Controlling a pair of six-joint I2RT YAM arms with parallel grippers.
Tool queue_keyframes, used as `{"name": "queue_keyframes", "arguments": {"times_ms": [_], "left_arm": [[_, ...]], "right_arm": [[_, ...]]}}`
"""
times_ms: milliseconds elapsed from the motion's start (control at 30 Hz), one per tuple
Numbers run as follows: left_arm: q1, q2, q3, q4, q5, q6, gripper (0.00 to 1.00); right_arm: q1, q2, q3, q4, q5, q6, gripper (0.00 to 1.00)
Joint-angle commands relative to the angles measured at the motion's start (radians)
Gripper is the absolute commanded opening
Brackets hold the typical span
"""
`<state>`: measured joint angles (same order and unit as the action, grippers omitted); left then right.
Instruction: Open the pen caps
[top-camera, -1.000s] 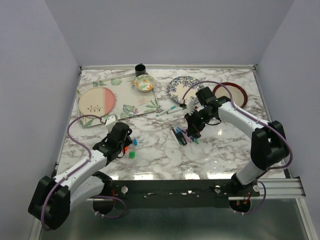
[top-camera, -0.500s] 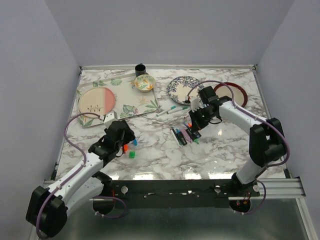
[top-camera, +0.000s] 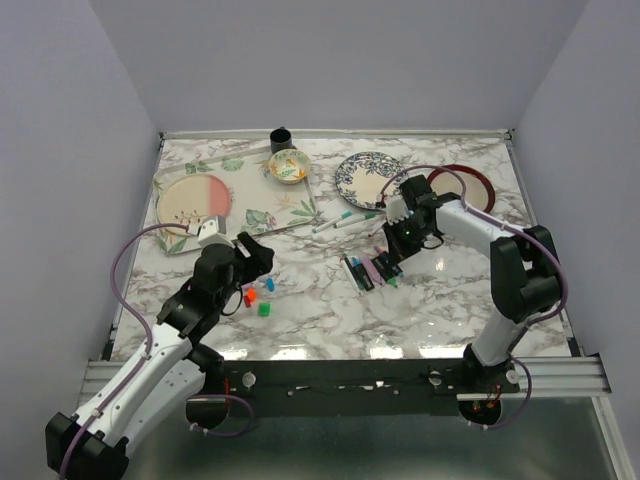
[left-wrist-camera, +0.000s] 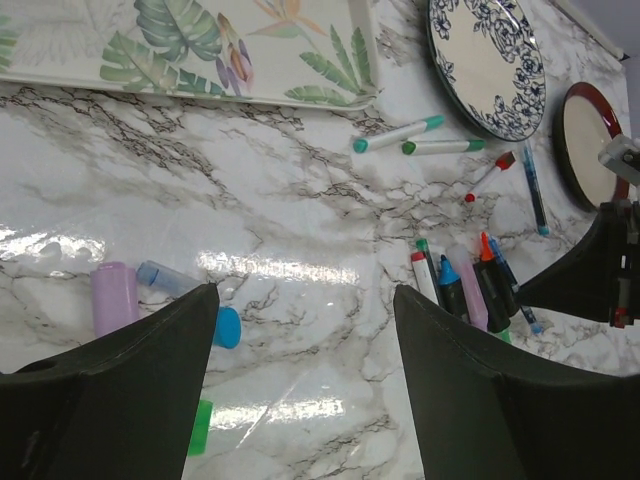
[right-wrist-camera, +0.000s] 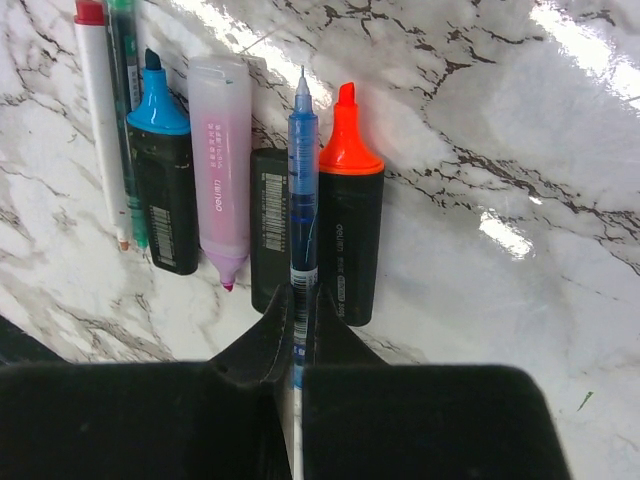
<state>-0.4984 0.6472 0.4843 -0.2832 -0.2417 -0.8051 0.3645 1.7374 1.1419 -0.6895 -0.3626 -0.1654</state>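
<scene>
Blue pen (right-wrist-camera: 303, 180) tail end lost between right gripper (right-wrist-camera: 297, 300) fingers; black highlighter (right-wrist-camera: 268, 230) beneath it mostly covered, tip unseen. Green cap (left-wrist-camera: 200, 428) half behind left gripper (left-wrist-camera: 305, 292) finger. Red-capped white pen (right-wrist-camera: 95, 120) cut off at top edge. Red-rimmed plate (left-wrist-camera: 590, 140) clipped at right edge.

Top cam: high, well back from pen cluster (top-camera: 362, 273), behind near edge of table (top-camera: 440, 305), looking down on everything. Left wrist: low, oblique, faces cluster from well apart. Right wrist: tight, straight above cluster. All three share it.
</scene>
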Motion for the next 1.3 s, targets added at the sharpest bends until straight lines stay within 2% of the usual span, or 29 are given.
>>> {"name": "queue_keyframes", "arguments": {"times_ms": [0,233,467,700,933,1033,1133,1267], "left_arm": [[0.004,-0.023,0.049,-0.036,0.032,0.026,0.80],[0.004,-0.029,0.065,-0.048,0.035,0.038,0.82],[0.004,-0.034,0.108,-0.066,0.044,0.057,0.83],[0.004,-0.023,0.200,-0.105,0.077,0.098,0.85],[0.004,0.009,0.336,-0.174,0.117,0.220,0.88],[0.006,0.025,0.387,-0.209,0.120,0.334,0.93],[0.004,0.031,0.376,-0.217,0.105,0.414,0.95],[0.004,0.006,0.300,-0.182,0.102,0.440,0.95]], "right_arm": [[0.001,0.028,-0.008,0.001,0.024,-0.006,0.09],[0.001,0.045,-0.008,-0.015,0.019,-0.017,0.09],[-0.001,0.034,-0.007,-0.012,0.054,-0.022,0.27],[-0.001,-0.015,0.005,-0.030,0.022,-0.049,0.32],[-0.082,-0.098,0.038,-0.030,-0.007,-0.071,0.34],[-0.160,-0.105,0.076,-0.010,0.001,-0.091,0.40],[-0.196,-0.058,0.117,-0.008,0.046,-0.134,0.47],[-0.203,0.040,0.220,-0.021,0.091,-0.177,0.48]]}}
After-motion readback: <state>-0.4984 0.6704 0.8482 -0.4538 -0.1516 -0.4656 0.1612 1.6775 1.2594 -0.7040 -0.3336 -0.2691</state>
